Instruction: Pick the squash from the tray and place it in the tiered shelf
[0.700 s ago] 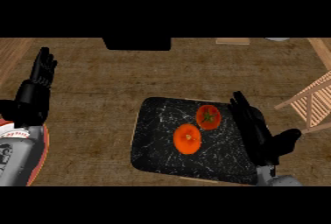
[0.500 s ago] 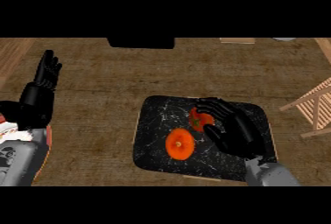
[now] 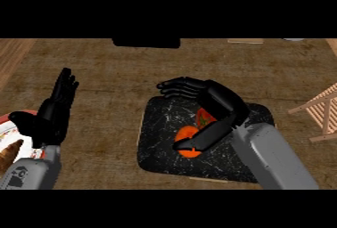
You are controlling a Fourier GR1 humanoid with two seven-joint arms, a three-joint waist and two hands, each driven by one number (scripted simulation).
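A brown wooden counter (image 3: 118,71) fills the view. On it, right of centre, lies my dark speckled tray (image 3: 164,147). My grey right forearm (image 3: 270,156) crosses the tray from the near right. My right hand (image 3: 214,100) hovers over the tray's middle, fingers curled toward the far left, thumb pointing down to the near left; it holds nothing I can see. My left hand (image 3: 52,113) rests at the left, open, fingers straight. At the far right edge stands a pale wooden shelf (image 3: 322,109). The orange squash (image 3: 189,138) lies on the tray, partly hidden beneath my thumb.
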